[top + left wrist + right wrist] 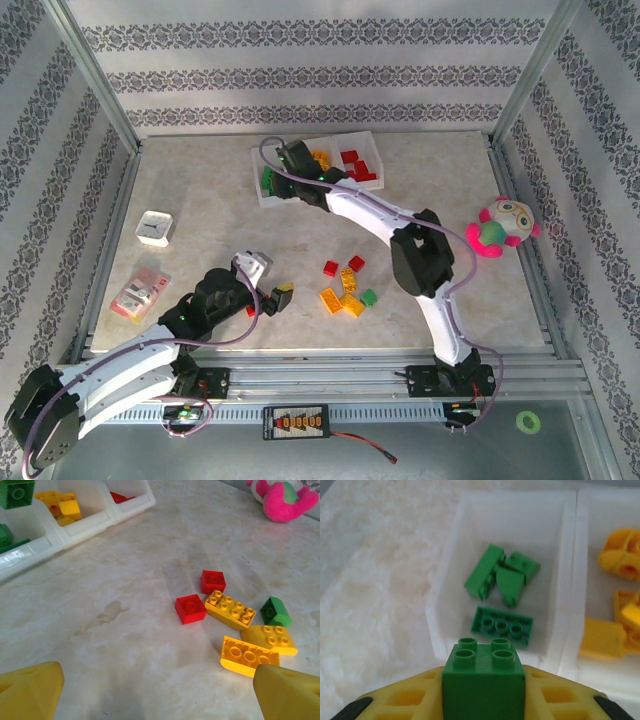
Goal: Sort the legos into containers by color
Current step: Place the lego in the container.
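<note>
One green brick [483, 682] is being delivered to the containers [572, 570], so the step in hand is judged to be a drop into the leftmost bin. Several green pieces lie in that bin, yellow ones in the middle bin and red ones in the right. The brick hangs above the bin's near rim. A slight advance and then an opening of the jaws is judged to be needed next.

The left gripper [275, 297] is spread wide and empty, low over bare table and pointed at the six loose bricks [230, 609]. These are clustered together, well apart from the bins. The right gripper [297, 165] is closed firmly on the green brick's sides, studs upward.
</note>
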